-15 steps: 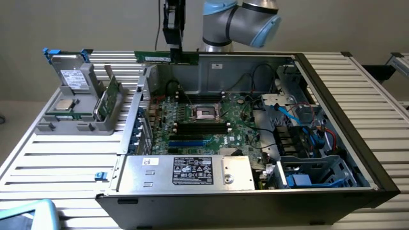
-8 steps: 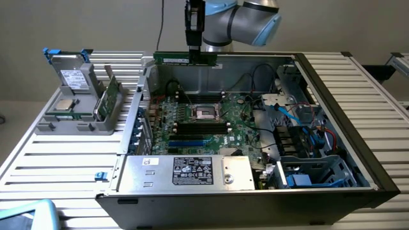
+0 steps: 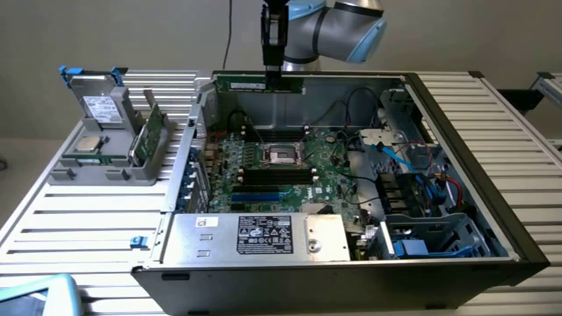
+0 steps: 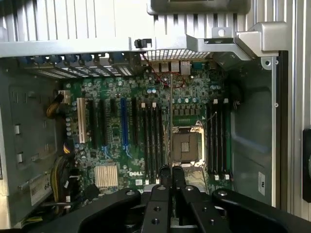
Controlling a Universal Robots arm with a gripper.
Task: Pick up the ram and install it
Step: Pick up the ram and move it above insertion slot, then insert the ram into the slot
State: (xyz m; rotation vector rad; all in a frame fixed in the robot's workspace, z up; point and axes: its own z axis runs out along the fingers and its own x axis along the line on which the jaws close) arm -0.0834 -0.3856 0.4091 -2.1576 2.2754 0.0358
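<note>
Far on the exterior view's left: grey rack (image 3: 66, 172) on the slatted table (image 3: 88, 217), carrying a silver processor chip (image 3: 91, 145), a labelled drive (image 3: 101, 108) upright behind it and a green board (image 3: 154, 135) standing on edge at its right side. Next over, open computer case (image 3: 478, 164), lying with the motherboard (image 3: 263, 191) facing up. Above the case's far wall, gripper (image 3: 273, 78) hanging straight down, pinched tight on the ram (image 3: 241, 83), gripping it right of its middle. Ram held level and lengthwise along that wall, clear of the motherboard below. Under it on the motherboard: processor socket (image 3: 283, 155), then black memory slots (image 3: 276, 175) nearer the camera. Toward the front, silver power supply (image 3: 255, 237). At the right, tangled cables (image 3: 395, 158) and drive bays (image 3: 430, 237). From the wrist view: fingers (image 4: 164, 174) pressed onto the ram, seen edge-on as a thin line over the slots just beside the socket.
</note>
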